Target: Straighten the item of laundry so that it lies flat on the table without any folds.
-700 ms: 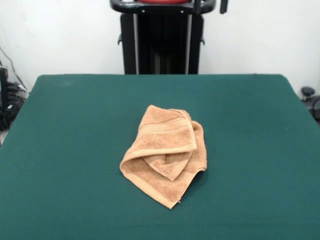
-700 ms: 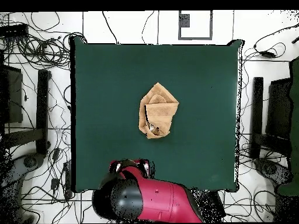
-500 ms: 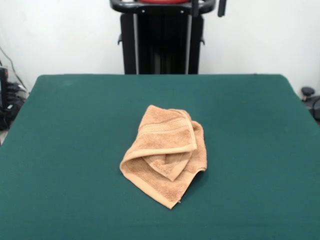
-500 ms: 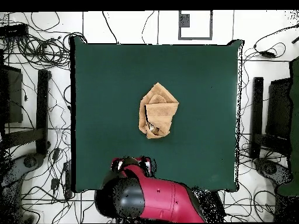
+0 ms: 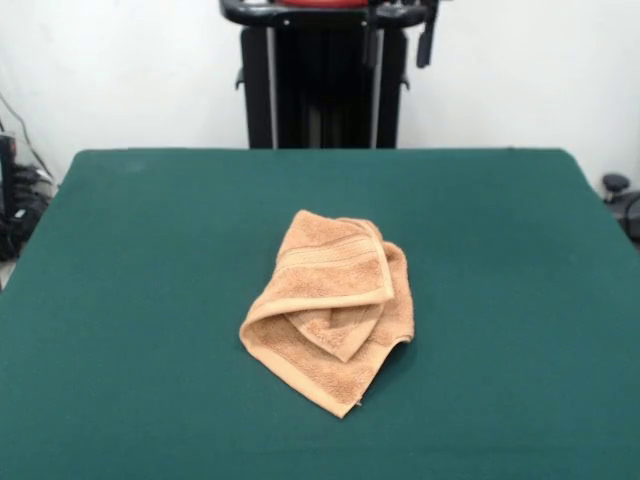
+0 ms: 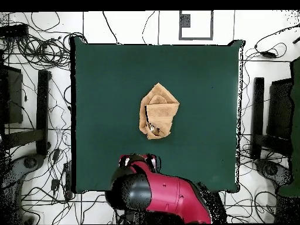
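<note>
The approach step is in hand: the claw (image 5: pixel 398 38) hangs at the counter's (image 5: pixel 120 300) far side, well apart from the towel (image 5: pixel 330 305); it is released, not clenched. Next, it likely must reach and lift a folded-over flap. The towel lies mid-counter, crumpled, layers overlapping.

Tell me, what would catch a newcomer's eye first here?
Probably the orange-tan towel, crumpled in folded layers near the middle of the big green table, the only thing lying on it. From overhead, the red and black arm juts over one table edge, short of the towel, with tangled cables on the floor around.
</note>
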Motion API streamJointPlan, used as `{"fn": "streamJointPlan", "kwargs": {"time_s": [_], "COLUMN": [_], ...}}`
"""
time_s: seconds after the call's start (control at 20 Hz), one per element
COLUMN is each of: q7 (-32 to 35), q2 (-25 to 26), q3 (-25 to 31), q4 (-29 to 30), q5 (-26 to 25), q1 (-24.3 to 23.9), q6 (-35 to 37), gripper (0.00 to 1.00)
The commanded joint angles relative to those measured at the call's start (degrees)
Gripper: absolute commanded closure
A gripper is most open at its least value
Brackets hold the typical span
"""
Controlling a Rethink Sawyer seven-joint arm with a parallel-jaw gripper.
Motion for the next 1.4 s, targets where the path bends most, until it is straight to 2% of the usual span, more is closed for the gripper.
{"fn": "streamJointPlan", "kwargs": {"time_s": [0.05, 0.4, 1.4], "q7": [3.83, 3.73, 2.71], "q2": [6.92, 8.48, 12.80], "q3": [5.23, 5.51, 4.48], "q4": [-2.72, -5.11, -17.32], "q5": [-3.15, -3.38, -2.70], "q1": [-0.60, -0.69, 1.27], "q6": [-3.45, -2.52, 9.22], "gripper": [0.00, 0.00, 0.00]}}
